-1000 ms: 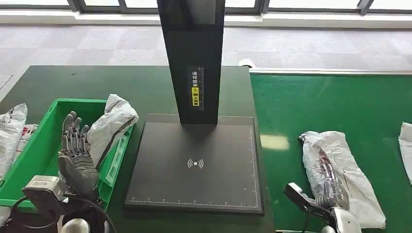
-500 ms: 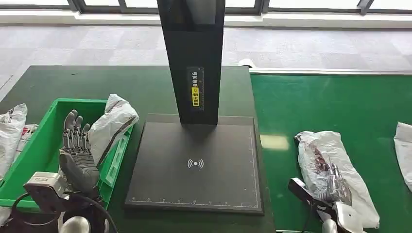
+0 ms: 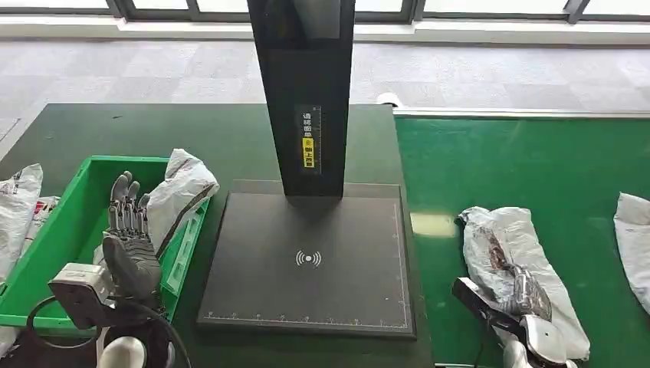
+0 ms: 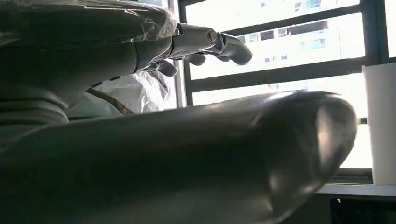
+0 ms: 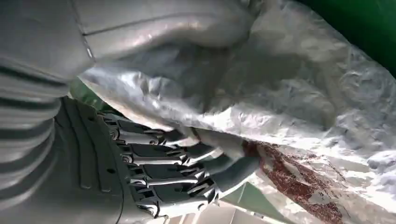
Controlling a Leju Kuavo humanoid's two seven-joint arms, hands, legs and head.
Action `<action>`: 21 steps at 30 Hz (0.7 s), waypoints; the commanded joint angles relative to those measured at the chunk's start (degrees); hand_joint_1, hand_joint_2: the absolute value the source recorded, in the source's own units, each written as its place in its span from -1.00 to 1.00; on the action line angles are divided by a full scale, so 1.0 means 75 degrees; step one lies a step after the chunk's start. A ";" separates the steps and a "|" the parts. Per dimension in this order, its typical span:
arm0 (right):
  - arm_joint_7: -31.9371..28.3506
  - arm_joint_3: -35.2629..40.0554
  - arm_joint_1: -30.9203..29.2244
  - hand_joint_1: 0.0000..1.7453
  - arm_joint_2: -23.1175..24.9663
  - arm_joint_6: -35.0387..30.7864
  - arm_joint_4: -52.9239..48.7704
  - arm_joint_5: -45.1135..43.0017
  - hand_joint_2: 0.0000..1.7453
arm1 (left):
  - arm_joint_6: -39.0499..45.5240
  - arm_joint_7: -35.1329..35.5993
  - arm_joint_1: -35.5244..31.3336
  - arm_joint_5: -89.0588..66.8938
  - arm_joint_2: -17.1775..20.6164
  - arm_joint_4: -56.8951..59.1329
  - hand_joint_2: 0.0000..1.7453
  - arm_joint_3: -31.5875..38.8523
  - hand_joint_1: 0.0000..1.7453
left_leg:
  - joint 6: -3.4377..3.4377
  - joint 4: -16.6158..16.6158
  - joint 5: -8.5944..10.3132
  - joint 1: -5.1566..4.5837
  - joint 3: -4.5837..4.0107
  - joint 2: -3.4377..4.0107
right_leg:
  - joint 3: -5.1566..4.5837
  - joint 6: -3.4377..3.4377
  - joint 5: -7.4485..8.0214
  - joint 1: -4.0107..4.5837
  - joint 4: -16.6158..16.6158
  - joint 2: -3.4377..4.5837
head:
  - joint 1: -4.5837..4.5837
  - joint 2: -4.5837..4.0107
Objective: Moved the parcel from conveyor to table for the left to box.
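parcel (image 3: 518, 264): white crumpled poly bag with a reddish print, lying on the green conveyor (image 3: 536, 165), right of the scan plate (image 3: 309, 261) and apart from it
right hand (image 3: 525, 295): on the near end of the parcel; right wrist view shows the thumb over the bag and the dark fingers (image 5: 187, 175) curled under its edge, so it grips the parcel
left hand (image 3: 130, 238): over the green bin (image 3: 54, 253), left of the scan plate; fingers straight, slightly apart, holding nothing
bin parcel (image 3: 175, 195): second white bag leaning on the bin's wall nearest the scan plate, top sticking out above the rim, just beside the left hand's fingers; cannot tell if touching
scan plate: black flat pad with a white wireless mark in the middle, on the dark green bench (image 3: 192, 142), between bin and conveyor
post (image 3: 305, 92): black upright column at the plate's far edge, yellow and white label on its face
other bags: two white bags (image 3: 17, 215) left of the bin, outside it; another white bag (image 3: 633, 238) on the conveyor, further right of the parcel, cut by the frame edge
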 commanded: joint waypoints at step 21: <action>-0.0387 0.0422 -0.0056 1.00 0.0501 -0.1066 -0.1119 -0.0302 1.00 | -0.0106 -0.0100 -0.0107 -0.0049 -0.0080 0.0406 -1.00 0.0460 -1.00 | -0.0011 -0.0017 0.0003 -0.0002 0.0008 0.0032 | -0.0005 -0.0006 0.0010 -0.0002 -0.0010 0.0025 | 0.0000 0.0000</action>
